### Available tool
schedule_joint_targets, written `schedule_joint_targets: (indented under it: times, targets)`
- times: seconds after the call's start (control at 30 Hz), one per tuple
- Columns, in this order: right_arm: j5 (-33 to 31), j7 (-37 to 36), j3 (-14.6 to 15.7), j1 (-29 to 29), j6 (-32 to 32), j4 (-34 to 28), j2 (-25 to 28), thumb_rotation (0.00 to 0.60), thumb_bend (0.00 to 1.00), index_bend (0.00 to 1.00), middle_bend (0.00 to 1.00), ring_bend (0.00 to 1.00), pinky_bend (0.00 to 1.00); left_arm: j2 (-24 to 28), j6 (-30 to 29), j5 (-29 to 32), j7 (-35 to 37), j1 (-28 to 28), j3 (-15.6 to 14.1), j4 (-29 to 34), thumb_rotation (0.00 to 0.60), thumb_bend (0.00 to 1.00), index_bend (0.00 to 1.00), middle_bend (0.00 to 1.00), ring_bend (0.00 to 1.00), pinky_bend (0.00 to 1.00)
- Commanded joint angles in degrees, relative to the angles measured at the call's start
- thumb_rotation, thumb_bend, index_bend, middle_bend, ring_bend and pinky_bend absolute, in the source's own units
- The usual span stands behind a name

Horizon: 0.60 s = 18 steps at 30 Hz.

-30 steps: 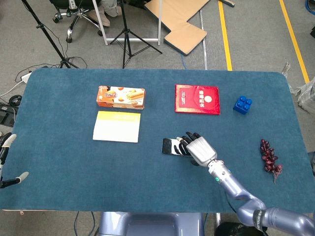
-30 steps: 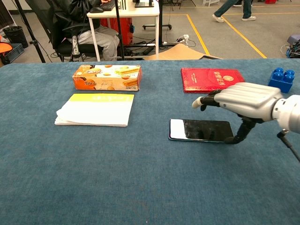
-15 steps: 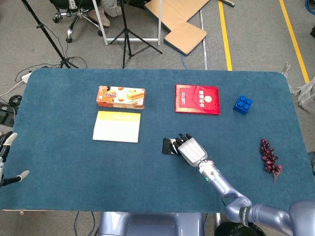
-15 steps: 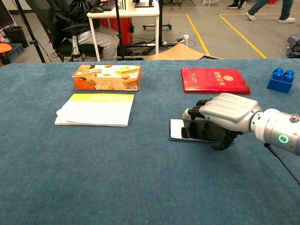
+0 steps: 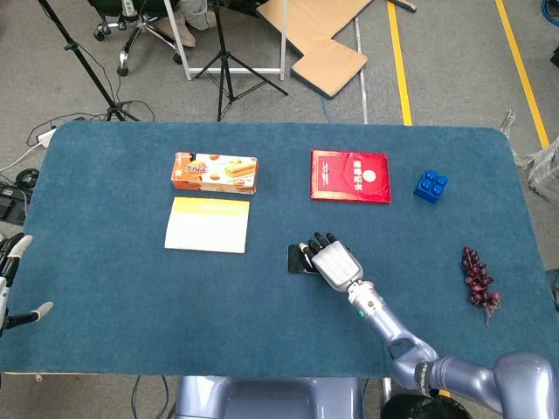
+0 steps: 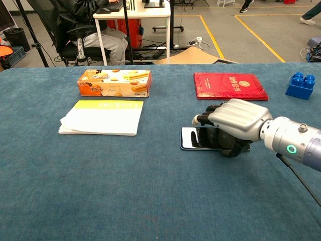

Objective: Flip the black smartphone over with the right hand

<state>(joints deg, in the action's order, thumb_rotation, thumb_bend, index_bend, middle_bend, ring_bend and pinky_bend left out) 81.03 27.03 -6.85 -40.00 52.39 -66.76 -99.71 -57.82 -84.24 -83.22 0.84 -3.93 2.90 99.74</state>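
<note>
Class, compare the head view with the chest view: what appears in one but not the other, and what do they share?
Only the head view shows the left hand at the table's edge and the dark grapes. Only the chest view shows the upper body of the seated person behind the table. Both show the right hand lying over the black smartphone, the snack box, the yellow notepad, the red booklet and the blue brick.

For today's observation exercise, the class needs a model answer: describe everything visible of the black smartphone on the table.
The black smartphone is a thin, flat, rectangular slab with a glossy, reflective upper face and a pale edge at its left end. It lies flat on the blue cloth table, long side running left to right, in front of the red booklet. The right hand arches over its right part, covering most of it; the fingers curl down towards it, though actual contact cannot be confirmed. Only the left end shows.
</note>
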Motion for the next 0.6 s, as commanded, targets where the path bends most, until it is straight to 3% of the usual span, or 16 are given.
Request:
schedule_joint_targets:
  times: [0.03, 0.37, 0.47, 0.6]
  targets:
    - [-0.4, -0.2, -0.1, -0.1, 0.0, 0.1, -0.3, 0.6, 0.15, 0.2, 0.23, 0.14, 0.26, 0.0, 0.1, 0.1, 0.0, 0.0, 0.0, 0.0, 0.6, 0.0, 0.0, 0.0, 0.0, 0.0]
    - [-1.0, 1.1, 0.6, -0.8, 0.1, 2.1, -1.8, 0.6, 0.2, 0.22, 0.24, 0.16, 0.29, -0.1, 0.1, 0.2, 0.1, -0.1, 0.0, -0.1, 0.6, 0.0, 0.0, 0.0, 0.0, 0.0]
    - [-0.9, 1.1, 0.8, -0.9, 0.0, 2.9, -2.3, 0.6, 0.28, 0.23, 0.25, 0.18, 0.31, -0.1, 0.1, 0.1, 0.1, -0.1, 0.0, -0.1, 0.6, 0.0, 0.0, 0.0, 0.0, 0.0]
    - [-1.1, 0.3, 0.9, -1.1, -0.2, 3.6, -2.5, 0.6, 0.46, 0.26, 0.28, 0.21, 0.33, -0.1, 0.2, 0.2, 0.1, -0.1, 0.0, -0.1, 0.6, 0.0, 0.0, 0.0, 0.0, 0.0]
